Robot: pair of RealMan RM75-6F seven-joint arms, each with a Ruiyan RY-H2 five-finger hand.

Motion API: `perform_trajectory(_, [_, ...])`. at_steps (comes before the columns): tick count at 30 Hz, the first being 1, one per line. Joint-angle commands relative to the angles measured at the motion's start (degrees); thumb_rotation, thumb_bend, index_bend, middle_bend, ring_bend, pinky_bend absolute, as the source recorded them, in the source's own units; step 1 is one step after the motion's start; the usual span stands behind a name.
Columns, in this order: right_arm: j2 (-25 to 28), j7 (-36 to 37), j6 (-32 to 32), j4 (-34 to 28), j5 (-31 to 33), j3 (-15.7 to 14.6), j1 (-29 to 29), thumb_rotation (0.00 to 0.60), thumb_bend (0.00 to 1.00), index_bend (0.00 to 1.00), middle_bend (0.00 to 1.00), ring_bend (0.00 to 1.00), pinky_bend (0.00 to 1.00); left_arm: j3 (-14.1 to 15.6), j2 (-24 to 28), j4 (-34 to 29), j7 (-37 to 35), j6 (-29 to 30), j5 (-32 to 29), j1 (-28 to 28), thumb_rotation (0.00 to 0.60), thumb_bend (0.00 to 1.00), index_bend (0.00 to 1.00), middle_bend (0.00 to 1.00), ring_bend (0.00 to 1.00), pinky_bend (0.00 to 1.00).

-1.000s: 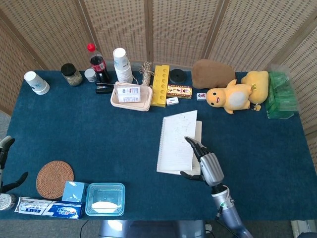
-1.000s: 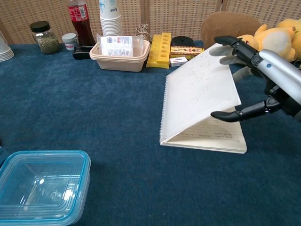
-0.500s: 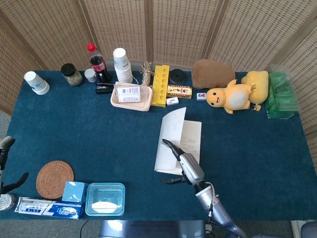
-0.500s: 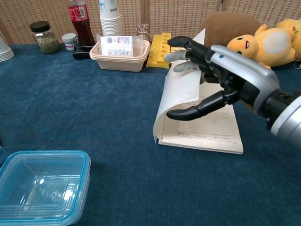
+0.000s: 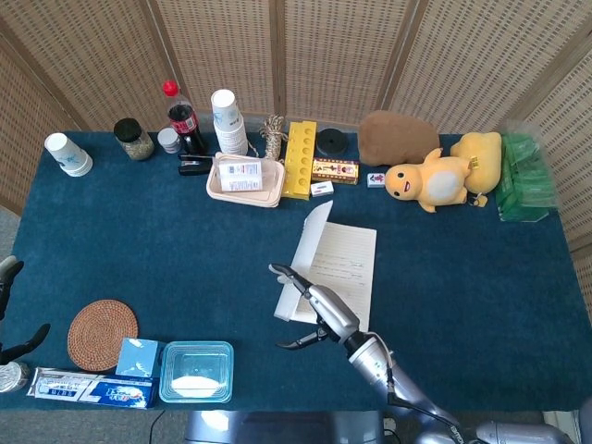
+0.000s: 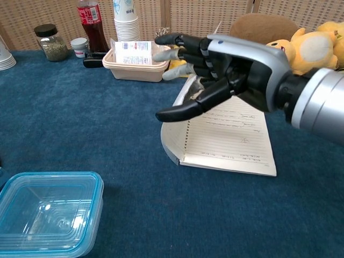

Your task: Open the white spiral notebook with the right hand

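The white spiral notebook [image 5: 344,264] lies mid-table with its lined page [image 6: 231,140] showing. Its white cover [image 6: 173,141] is raised and curls over to the left of the spiral edge. My right hand [image 5: 314,310] hovers over that left edge, fingers spread and stretched toward the far left, thumb underneath. In the chest view the right hand [image 6: 215,59] hides most of the cover, which leans against its fingers; nothing is pinched. My left hand [image 5: 11,324] shows at the table's left edge with its fingers apart and nothing in them.
A beige tray [image 6: 110,65] holding a packet, a yellow block [image 5: 299,159] and a yellow plush [image 5: 435,180] stand behind the notebook. A clear plastic container [image 6: 48,212] sits at the front left, beside a woven coaster [image 5: 102,333]. A cola bottle [image 5: 183,118] and stacked cups [image 5: 228,120] line the back.
My right hand has swept leftward across the notebook, swinging the cover from a low angle up and over to the left. The lined page is now uncovered. The left hand has barely moved.
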Motion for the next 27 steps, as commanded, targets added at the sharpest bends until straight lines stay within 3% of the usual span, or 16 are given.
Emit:
perform_trajectory(1, [0.98, 0.71, -0.49, -0.97, 0.19, 1.22, 0.81, 0.600, 0.10, 0.00, 0.10, 0.16, 0.36, -0.01, 0.01, 0.01, 0.07, 0.11, 0.02, 0.08, 0.600, 0.20, 0.08, 0.06, 0.02, 0.03])
perform_trajectory(11, [4.77, 3.72, -2.58, -4.05, 2.27, 4.39, 3.35, 0.600, 0.10, 0.00, 0.10, 0.16, 0.36, 0.03, -0.30, 0.03, 0.23, -0.09, 0.18, 0.07, 0.600, 0.20, 0.08, 0.05, 0.01, 0.03])
perform_trajectory(20, [4.33, 3.42, -3.97, -3.95, 3.88, 4.40, 5.52, 0.600, 0.10, 0.00, 0.10, 0.16, 0.36, 0.32, -0.03, -0.23, 0.32, 0.54, 0.71, 0.57, 0.600, 0.20, 0.08, 0.05, 0.01, 0.03])
perform_trajectory(27, [7.41, 2.24, -2.61, -4.12, 4.14, 3.16, 4.49, 0.600, 0.12, 0.00, 0.09, 0.10, 0.28, 0.69, 0.50, -0.14, 0.65, 0.02, 0.07, 0.87, 0.600, 0.20, 0.13, 0.05, 0.01, 0.03])
